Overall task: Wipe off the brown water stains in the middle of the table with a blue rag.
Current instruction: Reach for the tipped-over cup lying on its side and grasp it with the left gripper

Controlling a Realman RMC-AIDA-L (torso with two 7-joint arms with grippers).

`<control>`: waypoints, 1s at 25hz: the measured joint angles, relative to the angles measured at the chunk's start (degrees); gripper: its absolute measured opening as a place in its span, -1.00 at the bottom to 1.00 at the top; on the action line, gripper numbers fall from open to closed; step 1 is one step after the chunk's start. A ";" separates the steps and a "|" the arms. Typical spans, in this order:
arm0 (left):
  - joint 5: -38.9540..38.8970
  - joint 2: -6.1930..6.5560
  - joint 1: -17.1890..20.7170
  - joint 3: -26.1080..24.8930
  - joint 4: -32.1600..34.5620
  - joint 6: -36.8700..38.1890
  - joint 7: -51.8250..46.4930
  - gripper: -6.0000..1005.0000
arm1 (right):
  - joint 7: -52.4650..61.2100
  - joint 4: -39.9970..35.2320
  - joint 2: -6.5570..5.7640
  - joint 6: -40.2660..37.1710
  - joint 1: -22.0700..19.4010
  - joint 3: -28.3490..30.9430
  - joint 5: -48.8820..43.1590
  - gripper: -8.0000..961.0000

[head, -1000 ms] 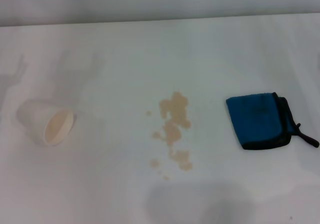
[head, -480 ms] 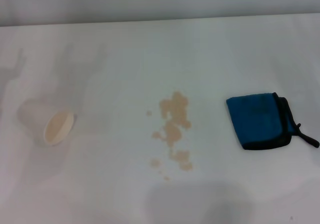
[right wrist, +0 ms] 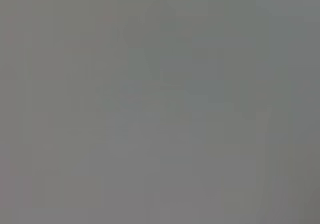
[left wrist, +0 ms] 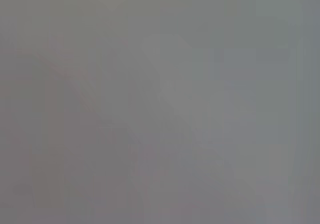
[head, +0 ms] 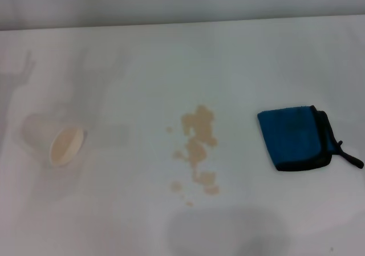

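The brown water stains [head: 197, 147] lie as pale tan blotches and droplets in the middle of the white table [head: 188, 62]. The blue rag [head: 293, 137] lies folded flat to the right of the stains, its black edging and loop tag at its right side. Neither gripper shows in the head view. Both wrist views show only plain grey, with no fingers and no object in them.
A white cup [head: 54, 142] lies on its side at the left of the table, its tan inside facing right. Faint shadows fall across the table's left part and its near edge. The table's far edge runs along the top.
The shadows on the left part of the table have shifted and now lie over the cup. The rag, the stains and the cup have not moved.
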 joint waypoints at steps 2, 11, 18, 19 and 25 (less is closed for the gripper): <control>0.01 -0.05 0.33 0.34 -0.09 -0.47 0.02 0.75 | 0.00 0.78 0.10 0.47 -0.27 0.03 0.00 -0.19; -0.09 0.12 1.83 -0.10 -0.69 -1.88 -0.75 0.75 | -0.37 4.23 0.13 0.33 -0.09 1.59 0.43 -0.19; 1.12 -0.02 4.11 0.64 -1.45 -7.83 -1.40 0.75 | 1.02 5.54 0.16 1.36 0.24 2.22 0.61 -0.19; 2.01 0.12 4.53 1.29 -1.36 -8.75 -2.04 0.75 | 1.29 5.68 0.14 1.30 0.26 2.44 0.61 -0.19; 14.54 3.55 9.99 3.67 8.85 -2.15 -17.88 0.75 | 1.57 6.47 0.11 0.71 -0.55 2.78 0.63 -0.19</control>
